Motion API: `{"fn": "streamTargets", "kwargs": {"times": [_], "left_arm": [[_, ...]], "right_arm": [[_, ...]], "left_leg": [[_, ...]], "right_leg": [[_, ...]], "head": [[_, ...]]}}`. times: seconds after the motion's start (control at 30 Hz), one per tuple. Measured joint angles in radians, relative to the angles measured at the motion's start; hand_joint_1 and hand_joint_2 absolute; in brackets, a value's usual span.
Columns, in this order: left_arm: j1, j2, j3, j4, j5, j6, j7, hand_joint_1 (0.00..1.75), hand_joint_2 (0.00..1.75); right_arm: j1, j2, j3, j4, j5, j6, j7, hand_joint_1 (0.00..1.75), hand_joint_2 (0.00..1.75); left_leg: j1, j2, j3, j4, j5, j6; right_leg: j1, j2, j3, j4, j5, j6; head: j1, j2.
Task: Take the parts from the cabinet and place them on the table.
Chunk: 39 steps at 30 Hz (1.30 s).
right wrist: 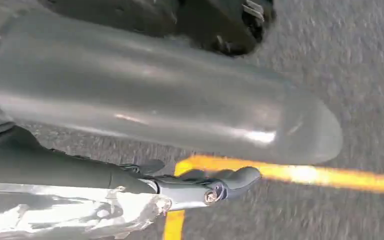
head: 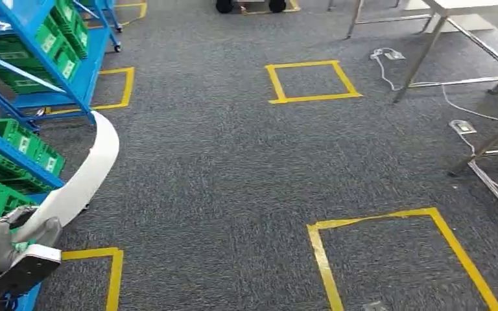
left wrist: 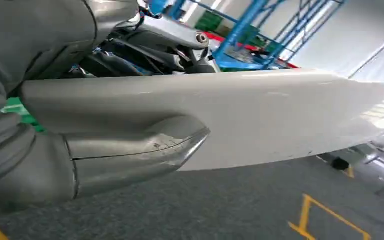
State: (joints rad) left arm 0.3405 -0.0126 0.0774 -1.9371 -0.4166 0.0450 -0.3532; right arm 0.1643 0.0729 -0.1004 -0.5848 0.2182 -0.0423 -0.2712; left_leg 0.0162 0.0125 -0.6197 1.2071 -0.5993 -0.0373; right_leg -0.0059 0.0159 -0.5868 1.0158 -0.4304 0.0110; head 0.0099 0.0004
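**White curved part in the left hand, close to the rack**

Glossy white curved plastic panel (head: 87, 172) sits gripped in your left hand (head: 3, 243), thumb (left wrist: 135, 155) pressed beneath it. Its long smooth tip could clip the blue steel rack (head: 52, 97) of green ribbed crates (head: 13, 139), or slip. Right hand (right wrist: 190, 185): fingers curled, apparently holding nothing.

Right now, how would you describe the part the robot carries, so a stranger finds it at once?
Start at the blue rack of green bins on the left. Beside it, the left robot hand grips a long, curved white panel that rises over the grey carpet. Nothing else nearby is smooth, glossy white.
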Motion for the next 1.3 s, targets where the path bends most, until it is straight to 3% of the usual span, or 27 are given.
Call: {"fn": "streamTargets", "kwargs": {"times": [0.03, 0.07, 0.1, 0.17, 0.2, 0.23, 0.3, 0.37, 0.4, 0.43, 0.47, 0.53, 0.57, 0.6, 0.67, 0.7, 0.73, 0.9, 0.97, 1.0, 1.07, 1.1, 1.13, 1.2, 1.23, 1.27, 1.3], "left_arm": [[0.0, 0.003, 0.0, 0.001, 0.0, -0.001, 0.0, 1.75, 1.75], [0.0, 0.003, 0.0, 0.001, 0.0, -0.001, 0.0, 1.75, 1.75], [0.0, 0.004, 0.0, 0.002, 0.0, -0.001, 0.0, 1.75, 1.75], [0.0, 0.006, 0.0, 0.002, 0.0, -0.002, 0.0, 1.75, 1.75], [0.0, 0.007, 0.0, 0.002, 0.0, -0.001, 0.0, 1.75, 1.75], [-0.001, 0.007, 0.0, 0.002, 0.0, -0.001, 0.0, 1.75, 1.75], [-0.002, 0.008, 0.0, 0.002, -0.001, -0.002, 0.001, 1.75, 1.75], [-0.005, 0.008, 0.0, 0.002, 0.0, -0.002, 0.001, 1.75, 1.75], [-0.009, 0.008, -0.001, 0.002, 0.0, -0.003, 0.0, 1.75, 1.75], [-0.01, 0.008, -0.001, 0.002, -0.001, -0.003, -0.001, 1.75, 1.75], [-0.01, 0.008, -0.001, 0.002, -0.001, -0.003, -0.003, 1.75, 1.75], [-0.011, 0.008, -0.004, 0.002, -0.002, -0.003, 0.0, 1.75, 1.75], [-0.015, 0.008, -0.006, 0.002, -0.003, -0.003, 0.001, 1.75, 1.75], [-0.018, 0.008, -0.008, 0.002, -0.005, -0.003, 0.003, 1.75, 1.75], [-0.022, 0.008, -0.013, 0.003, -0.005, -0.003, 0.009, 1.75, 1.75], [-0.023, 0.008, -0.015, 0.004, -0.005, -0.003, 0.01, 1.75, 1.75], [-0.024, 0.009, -0.016, 0.004, -0.005, -0.003, 0.01, 1.75, 1.75], [-0.032, 0.015, -0.022, 0.005, -0.005, -0.003, 0.008, 1.75, 1.75], [-0.033, 0.017, -0.024, 0.005, -0.005, -0.003, -0.001, 1.75, 1.75], [-0.032, 0.021, -0.025, 0.006, -0.005, -0.004, -0.005, 1.75, 1.75], [-0.032, 0.022, -0.027, 0.011, -0.008, -0.011, -0.005, 1.75, 1.75], [-0.032, 0.022, -0.03, 0.012, -0.01, -0.014, -0.004, 1.75, 1.75], [-0.033, 0.022, -0.034, 0.013, -0.012, -0.017, -0.003, 1.75, 1.75], [-0.033, 0.022, -0.037, 0.013, -0.015, -0.018, -0.003, 1.75, 1.75], [-0.033, 0.022, -0.038, 0.013, -0.015, -0.018, -0.003, 1.75, 1.75], [-0.034, 0.022, -0.039, 0.013, -0.016, -0.018, -0.003, 1.75, 1.75], [-0.037, 0.022, -0.04, 0.014, -0.016, -0.019, -0.003, 1.75, 1.75]], "right_arm": [[0.001, 0.0, -0.005, -0.002, 0.002, 0.0, 0.001, 0.0, 0.0], [0.004, 0.0, -0.008, -0.002, 0.003, 0.001, 0.001, 0.0, 0.0], [0.008, 0.0, -0.01, -0.002, 0.005, 0.002, 0.001, 0.0, 0.0], [0.014, 0.0, -0.012, -0.004, 0.007, 0.003, 0.001, 0.0, 0.0], [0.014, 0.0, -0.013, -0.005, 0.007, 0.003, 0.001, 0.0, 0.0], [0.014, 0.001, -0.013, -0.005, 0.008, 0.003, 0.001, 0.0, 0.0], [0.013, 0.001, -0.015, -0.008, 0.008, 0.003, 0.0, 0.0, 0.0], [0.022, 0.001, -0.019, -0.008, 0.008, 0.003, 0.0, 0.0, 0.0], [0.025, 0.001, -0.021, -0.008, 0.008, 0.003, 0.0, 0.0, 0.0], [0.027, 0.003, -0.021, -0.008, 0.01, 0.003, -0.001, 0.0, 0.0], [0.024, 0.004, -0.023, -0.008, 0.011, 0.003, -0.002, 0.0, 0.0], [0.015, 0.005, -0.03, -0.008, 0.018, 0.005, 0.0, 0.0, 0.0], [0.015, 0.005, -0.034, -0.011, 0.021, 0.005, 0.003, 0.0, 0.0], [0.017, 0.005, -0.038, -0.014, 0.025, 0.007, 0.004, 0.0, 0.0], [0.021, 0.006, -0.043, -0.016, 0.03, 0.008, 0.005, 0.0, 0.0], [0.021, 0.006, -0.047, -0.016, 0.032, 0.009, 0.005, 0.0, 0.0], [0.018, 0.009, -0.048, -0.016, 0.034, 0.01, 0.005, 0.0, 0.0], [0.01, 0.013, -0.063, -0.016, 0.051, 0.011, 0.001, 0.0, 0.0], [0.008, 0.016, -0.065, -0.014, 0.058, 0.012, -0.009, 0.0, 0.0], [0.001, 0.016, -0.071, -0.012, 0.063, 0.011, -0.016, 0.0, 0.0], [-0.008, 0.017, -0.079, -0.003, 0.066, 0.01, -0.022, 0.0, 0.0], [-0.007, 0.017, -0.082, -0.001, 0.067, 0.008, -0.024, 0.0, 0.0], [-0.006, 0.017, -0.086, 0.003, 0.071, 0.007, -0.028, 0.0, 0.0], [-0.005, 0.018, -0.091, 0.01, 0.075, 0.007, -0.037, 0.0, 0.0], [-0.006, 0.019, -0.094, 0.012, 0.075, 0.006, -0.038, 0.0, 0.0], [-0.008, 0.019, -0.096, 0.014, 0.076, 0.006, -0.039, 0.0, 0.0], [-0.008, 0.019, -0.099, 0.014, 0.079, 0.006, -0.041, 0.0, 0.0]], "left_leg": [[-0.001, -0.006, -0.045, 0.086, -0.027, 0.002], [-0.002, -0.008, -0.062, 0.112, -0.023, 0.004], [-0.004, -0.009, -0.058, 0.094, 0.003, 0.008], [-0.005, -0.02, 0.004, -0.046, 0.095, 0.016], [-0.003, -0.046, 0.044, -0.131, 0.134, 0.019], [-0.001, -0.099, 0.067, -0.188, 0.14, 0.022], [0.0, -0.089, 0.071, -0.205, 0.136, 0.02], [-0.003, -0.066, 0.072, -0.208, 0.14, 0.032], [0.002, -0.05, 0.074, -0.216, 0.144, 0.038], [0.001, -0.041, 0.075, -0.217, 0.145, 0.041], [-0.002, -0.027, 0.074, -0.217, 0.143, 0.046], [-0.005, 0.004, 0.074, -0.216, 0.142, 0.047], [-0.005, 0.017, 0.074, -0.216, 0.142, 0.048], [-0.005, 0.029, 0.076, -0.216, 0.14, 0.048], [-0.003, 0.053, 0.081, -0.216, 0.136, 0.044], [-0.003, 0.063, 0.085, -0.216, 0.133, 0.039], [-0.009, 0.071, 0.09, -0.215, 0.129, 0.032], [-0.007, 0.11, 0.097, -0.218, 0.121, 0.003], [-0.003, 0.03, 0.074, -0.157, 0.076, 0.0], [-0.003, 0.005, 0.028, -0.061, 0.03, 0.0], [-0.005, -0.007, -0.057, 0.095, -0.021, 0.0], [-0.006, -0.008, -0.071, 0.107, -0.01, 0.002], [-0.006, -0.009, -0.064, 0.079, 0.023, 0.004], [-0.005, -0.023, 0.002, -0.076, 0.123, 0.01], [-0.001, -0.056, 0.038, -0.156, 0.16, 0.011], [0.002, -0.089, 0.056, -0.201, 0.154, 0.013], [0.002, -0.081, 0.057, -0.206, 0.148, 0.01]], "right_leg": [[0.003, 0.016, -0.001, 0.0, 0.001, -0.002], [0.005, 0.028, -0.001, 0.0, 0.002, -0.002], [0.005, 0.041, -0.001, 0.0, 0.002, -0.003], [0.005, 0.069, 0.0, 0.0, 0.004, 0.001], [0.004, 0.081, 0.0, 0.001, 0.006, 0.003], [0.007, 0.093, -0.004, 0.003, 0.007, 0.008], [0.005, 0.117, -0.02, 0.007, 0.014, 0.02], [0.0, 0.139, -0.033, -0.002, 0.021, 0.034], [0.001, 0.121, -0.036, 0.007, 0.015, 0.035], [0.009, 0.056, -0.051, 0.04, -0.012, 0.039], [0.009, 0.018, -0.086, 0.109, -0.056, 0.044], [0.005, -0.005, -0.162, 0.273, -0.128, 0.05], [0.003, -0.008, -0.182, 0.317, -0.138, 0.052], [0.002, -0.009, -0.178, 0.314, -0.126, 0.054], [-0.002, -0.021, -0.097, 0.171, -0.05, 0.056], [-0.002, -0.044, -0.043, 0.077, -0.015, 0.058], [0.0, -0.097, -0.011, 0.012, -0.013, 0.058], [0.004, -0.04, -0.008, 0.007, 0.0, 0.011], [0.0, -0.022, -0.008, 0.005, 0.002, 0.002], [0.0, -0.009, -0.008, 0.005, 0.002, -0.003], [0.003, 0.021, -0.008, 0.005, 0.002, -0.006], [0.004, 0.033, -0.007, 0.005, 0.002, -0.006], [0.004, 0.047, -0.006, 0.005, 0.002, -0.006], [0.002, 0.075, -0.003, 0.006, 0.002, -0.004], [0.0, 0.086, -0.003, 0.006, 0.002, -0.001], [0.007, 0.1, -0.009, 0.014, 0.0, 0.006], [0.004, 0.11, -0.016, 0.013, 0.003, 0.01]], "head": [[0.001, 0.0], [0.001, 0.0], [0.001, 0.0], [0.0, 0.0], [0.0, 0.0], [0.001, 0.0], [0.002, 0.0], [0.002, 0.0], [0.001, 0.0], [0.011, 0.0], [0.013, 0.0], [0.012, 0.0], [0.012, 0.0], [0.012, 0.0], [0.012, 0.0], [0.013, 0.0], [0.014, 0.0], [0.009, 0.0], [0.003, 0.0], [-0.002, 0.0], [-0.003, 0.0], [-0.002, 0.0], [-0.002, 0.0], [-0.002, 0.0], [-0.002, 0.0], [-0.002, 0.0], [-0.001, 0.0]]}}
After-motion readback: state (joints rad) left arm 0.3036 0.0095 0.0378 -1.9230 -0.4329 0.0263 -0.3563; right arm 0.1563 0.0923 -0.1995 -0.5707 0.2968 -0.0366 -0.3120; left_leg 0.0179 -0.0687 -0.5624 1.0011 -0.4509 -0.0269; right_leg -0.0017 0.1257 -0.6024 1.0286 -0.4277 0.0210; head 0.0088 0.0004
